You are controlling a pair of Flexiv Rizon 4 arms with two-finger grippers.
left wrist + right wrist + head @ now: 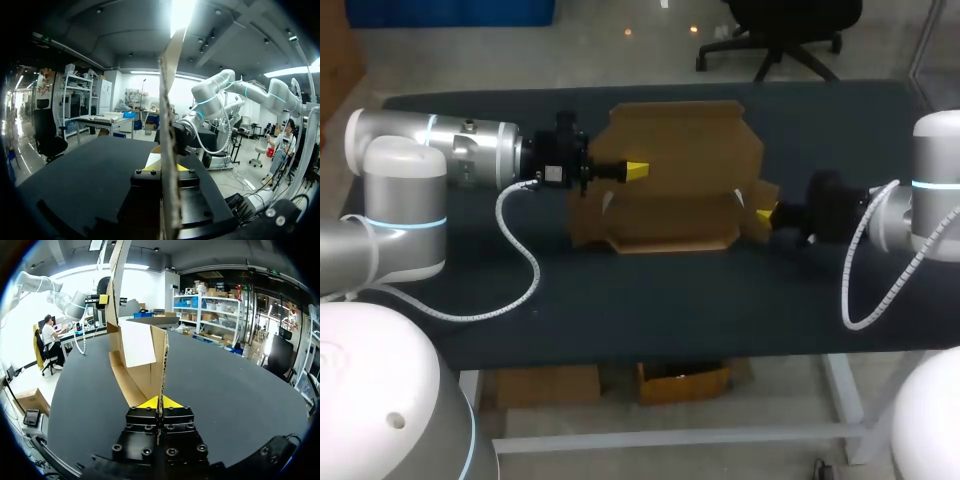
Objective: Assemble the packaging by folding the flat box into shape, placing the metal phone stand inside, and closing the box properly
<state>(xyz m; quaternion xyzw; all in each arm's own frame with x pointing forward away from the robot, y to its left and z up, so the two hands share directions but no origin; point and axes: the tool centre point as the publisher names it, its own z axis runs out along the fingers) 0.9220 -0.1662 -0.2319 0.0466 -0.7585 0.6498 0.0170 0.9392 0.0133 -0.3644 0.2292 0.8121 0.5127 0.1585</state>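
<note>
The brown cardboard box point(670, 190) lies partly folded in the middle of the dark table, its back panel raised. My left gripper point(636, 171) comes in from the left and is shut on that upright panel point(170, 125), whose edge runs between the yellow tips of this gripper point(161, 169). My right gripper point(763, 213) is at the box's right end, shut on a side flap. In the right wrist view the flap's edge point(162, 360) stands pinched between the tips of the right gripper point(160, 403), and my left gripper point(103, 299) shows beyond the box. No metal phone stand is in view.
The dark table point(620, 300) has open surface in front of the box up to its near edge, and a narrower strip behind the box.
</note>
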